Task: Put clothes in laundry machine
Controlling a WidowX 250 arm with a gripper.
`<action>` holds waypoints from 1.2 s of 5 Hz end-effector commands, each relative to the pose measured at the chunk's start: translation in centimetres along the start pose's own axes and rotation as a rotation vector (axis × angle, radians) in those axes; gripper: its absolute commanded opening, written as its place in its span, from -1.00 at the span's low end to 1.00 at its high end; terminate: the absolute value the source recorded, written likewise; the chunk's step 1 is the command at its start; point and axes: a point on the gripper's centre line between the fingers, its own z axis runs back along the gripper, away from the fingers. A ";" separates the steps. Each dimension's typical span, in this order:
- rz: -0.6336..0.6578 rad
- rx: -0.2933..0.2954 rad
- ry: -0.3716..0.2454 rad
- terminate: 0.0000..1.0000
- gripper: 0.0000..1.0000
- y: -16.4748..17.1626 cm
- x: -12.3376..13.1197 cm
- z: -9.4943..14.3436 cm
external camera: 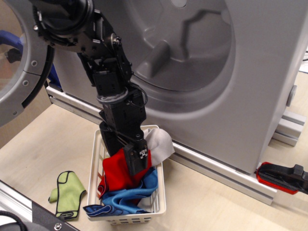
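A white lattice basket [159, 201] on the table holds the clothes: a red garment [115, 174], a blue one [126, 197] under it and a white-grey one [160, 143] draped over the far rim. My black gripper [129, 166] reaches down into the basket and presses into the red garment. Its near finger's tip shows in front of the fabric, and the jaws stand open. The grey laundry machine [250, 91] stands right behind the basket, its ribbed drum mouth [178, 48] open and its round door [21, 62] swung out to the left.
A green cloth with dark trim [67, 193] lies on the table left of the basket. A red and black tool [281, 178] lies at the right by the machine's aluminium base rail [216, 173]. A metal rail runs along the table's front left corner [33, 214].
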 end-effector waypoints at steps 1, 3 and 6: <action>-0.027 0.053 0.002 -1.00 1.00 -0.8 -0.8 -1.9; -0.005 0.162 -0.037 -1.00 1.00 -0.3 -1.1 -4.5; 0.091 0.272 -0.165 -1.00 -1.00 0.7 -0.3 -3.9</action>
